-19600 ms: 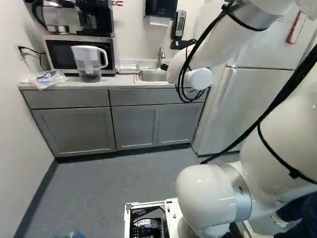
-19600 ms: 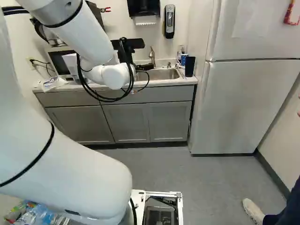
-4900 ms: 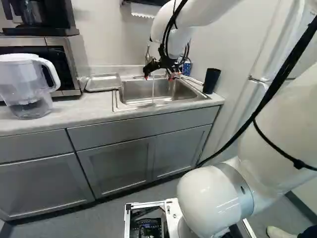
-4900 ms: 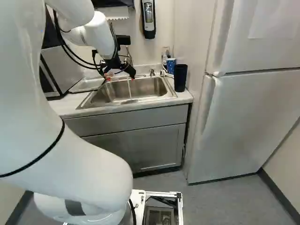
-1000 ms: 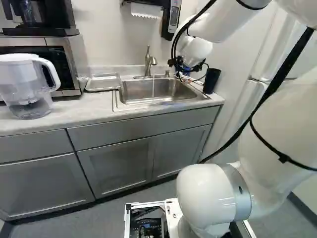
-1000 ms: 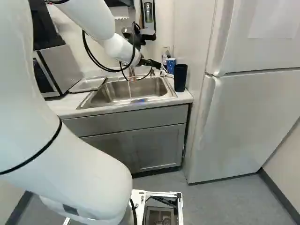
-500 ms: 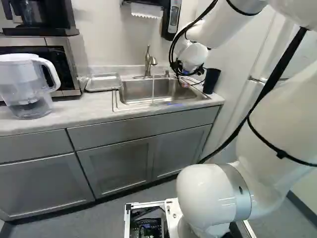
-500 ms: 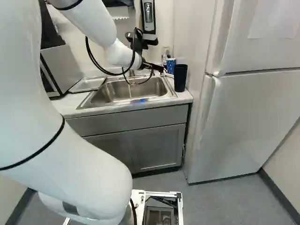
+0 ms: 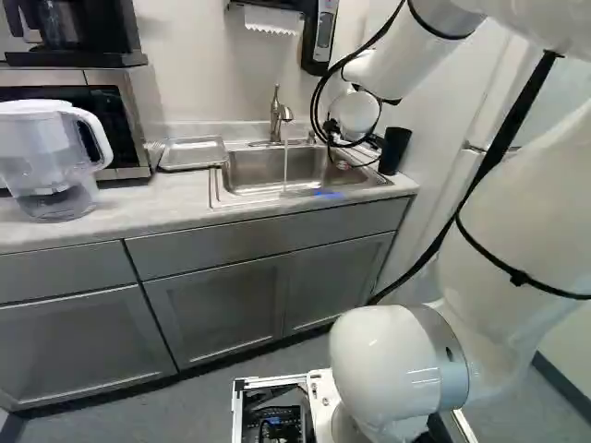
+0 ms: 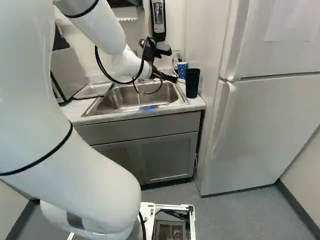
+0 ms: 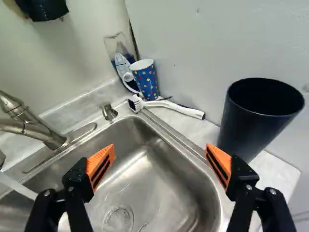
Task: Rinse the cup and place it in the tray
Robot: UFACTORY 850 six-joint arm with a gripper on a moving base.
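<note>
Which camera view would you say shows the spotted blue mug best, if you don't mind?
The wrist view: there the spotted blue mug appears largest, its dots and handle plain. The right base view shows it small, beside the black cup; in the left base view I cannot make it out.

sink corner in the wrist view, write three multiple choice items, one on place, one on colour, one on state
1. Where is the black cup?
A in the sink
B on the counter
C on the floor

2. Main colour of the mug?
A red
B green
C blue

3. The gripper is:
A open
B shut on the mug
C shut on the black cup

1 B: the right base view shows it beside the basin.
2 C: blue shows between its dots.
3 A: its fingers stand wide apart.
</note>
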